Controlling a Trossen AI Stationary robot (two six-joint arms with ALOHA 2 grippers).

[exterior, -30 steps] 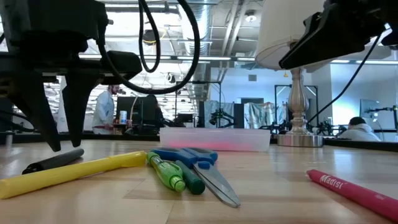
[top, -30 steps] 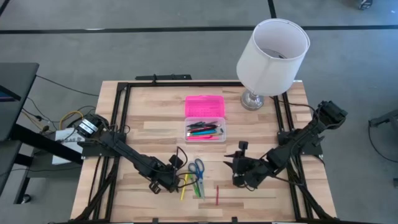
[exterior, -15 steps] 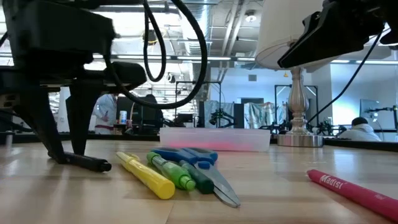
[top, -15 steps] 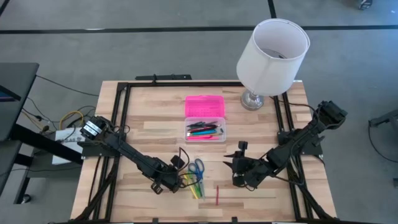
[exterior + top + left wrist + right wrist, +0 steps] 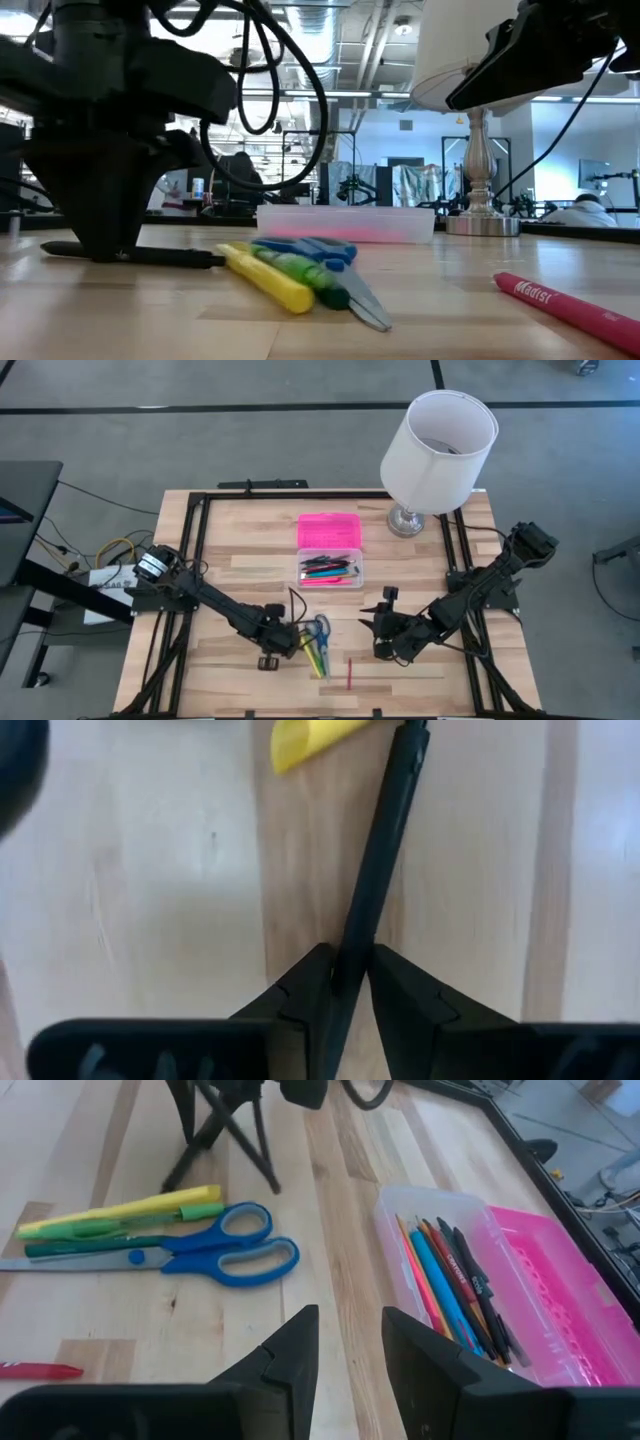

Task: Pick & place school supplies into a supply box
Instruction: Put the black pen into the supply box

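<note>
Pens are still lying loose at lower centre of the high view, and the left gripper (image 5: 272, 650), having come down and turned, is now pinching a black pen (image 5: 375, 885) beside the yellow marker (image 5: 266, 280). Box (image 5: 330, 569) is waiting at centre, so a lift looks next; the right gripper (image 5: 382, 632) is idling spread at lower right.

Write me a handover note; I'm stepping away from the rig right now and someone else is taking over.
Left gripper: shut on the black pen, down at the table.
Right gripper: open, empty, waiting near the front right.
Supply box: open, pink lid flipped back, several pens already inside.
Left on the table: yellow marker, green markers, blue scissors, red marker.
</note>
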